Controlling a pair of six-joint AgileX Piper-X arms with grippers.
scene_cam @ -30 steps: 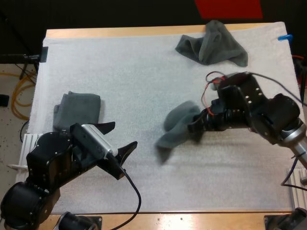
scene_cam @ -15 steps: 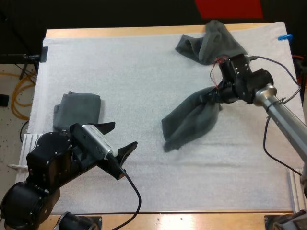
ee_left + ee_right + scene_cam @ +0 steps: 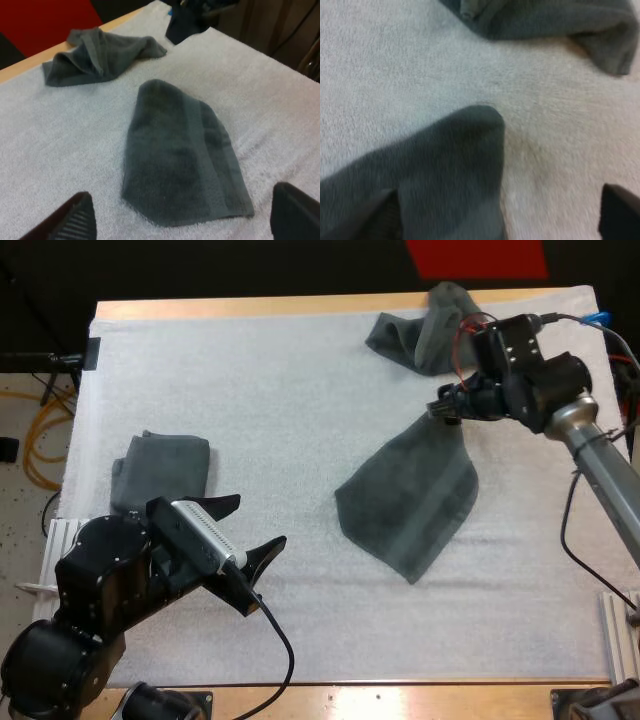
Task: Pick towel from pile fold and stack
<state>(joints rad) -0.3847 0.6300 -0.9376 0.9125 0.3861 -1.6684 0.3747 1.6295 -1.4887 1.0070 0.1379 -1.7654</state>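
A dark grey-green towel point(image 3: 410, 495) lies spread flat on the white mat point(image 3: 280, 390), right of centre. My right gripper point(image 3: 443, 410) hovers at its far corner. In the right wrist view the fingers point(image 3: 620, 212) stand wide apart with that towel corner point(image 3: 455, 160) lying loose on the mat between them. The crumpled towel point(image 3: 440, 330) sits at the far edge, just behind the right gripper. A folded towel point(image 3: 160, 470) rests at the left. My left gripper point(image 3: 258, 522) is open over the near left mat, and the spread towel point(image 3: 180, 160) lies ahead of its fingers point(image 3: 75, 222).
The wooden table edge point(image 3: 300, 306) runs along the far side, close behind the crumpled towel. Bare mat stretches across the middle and the near right. In the left wrist view the right gripper point(image 3: 190, 20) shows beyond the spread towel.
The right gripper pulled the towel back and to the right, laying it out flat, then opened and let go of the corner. The left arm has not moved.
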